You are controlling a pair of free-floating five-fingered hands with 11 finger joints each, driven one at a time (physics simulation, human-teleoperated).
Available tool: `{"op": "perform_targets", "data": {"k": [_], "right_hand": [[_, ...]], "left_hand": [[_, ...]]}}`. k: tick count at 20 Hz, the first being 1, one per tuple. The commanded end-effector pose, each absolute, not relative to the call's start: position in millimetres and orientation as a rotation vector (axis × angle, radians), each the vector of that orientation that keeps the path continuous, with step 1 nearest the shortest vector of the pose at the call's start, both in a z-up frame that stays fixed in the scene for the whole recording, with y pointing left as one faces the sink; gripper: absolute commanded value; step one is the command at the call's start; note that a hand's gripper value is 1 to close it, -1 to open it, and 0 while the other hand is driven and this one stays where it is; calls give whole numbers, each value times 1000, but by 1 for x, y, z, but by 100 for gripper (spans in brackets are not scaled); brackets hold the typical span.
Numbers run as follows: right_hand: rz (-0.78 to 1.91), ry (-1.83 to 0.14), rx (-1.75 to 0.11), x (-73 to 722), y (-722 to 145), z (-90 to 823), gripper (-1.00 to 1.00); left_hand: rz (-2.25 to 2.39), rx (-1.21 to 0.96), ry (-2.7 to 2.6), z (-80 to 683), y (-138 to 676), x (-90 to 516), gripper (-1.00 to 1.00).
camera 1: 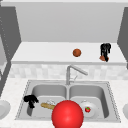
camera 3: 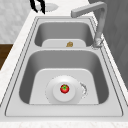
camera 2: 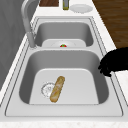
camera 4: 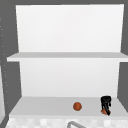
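With fingers hanging straight down, the right hand [camera 1: 105, 50] has its tips on or around a small orange-brown object [camera 1: 102, 58] at the right of the front view; whether it's pinched or only touched, can't tell. The upper view shows the same thing lower right: right hand [camera 4: 106, 102] above, orange-brown object [camera 4: 103, 111] partly covered by the fingertips. It sits on the shelf [camera 1: 45, 53] near its front edge, so a top-down approach fits.

A second orange-brown ball [camera 1: 77, 52] rests free on that shelf, centre frame, well apart from the hand; also visible lower centre in the upper view [camera 4: 77, 106].

The left hand [camera 1: 30, 100] hovers lower left in the front view, over the left rim of the sink [camera 1: 25, 87], fingers curled downward, holding nothing. The left side view has it at the right edge [camera 2: 115, 61], above the basin rim.

Nearest to it, a bread stick [camera 2: 57, 88] lies flat on the left basin floor, one end over the drain [camera 2: 47, 88].

In the right basin, a small tomato [camera 3: 64, 88] sits centred on a white plate [camera 3: 53, 98]. The faucet [camera 1: 72, 71] spout angles toward the right basin.

A large red ball [camera 1: 67, 114] sits bottom centre of the front view, covering part of the sink's front edge. White plates sit on the counter at both lower edges, left [camera 1: 3, 108].
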State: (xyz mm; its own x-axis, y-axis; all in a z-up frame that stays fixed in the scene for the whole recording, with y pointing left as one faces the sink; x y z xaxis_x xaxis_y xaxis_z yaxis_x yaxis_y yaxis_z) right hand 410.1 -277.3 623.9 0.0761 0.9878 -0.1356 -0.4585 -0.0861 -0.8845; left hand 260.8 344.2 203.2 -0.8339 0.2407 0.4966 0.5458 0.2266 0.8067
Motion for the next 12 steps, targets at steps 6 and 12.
{"op": "perform_targets", "data": {"k": [6,12], "right_hand": [[1373,-746,-978,360,-308,646,100],[1378,-764,-993,315,-320,645,100]], "left_hand": [[-1644,-739,-2236,203,344,261,0],[-1644,-739,-2236,203,344,261,0]]}}
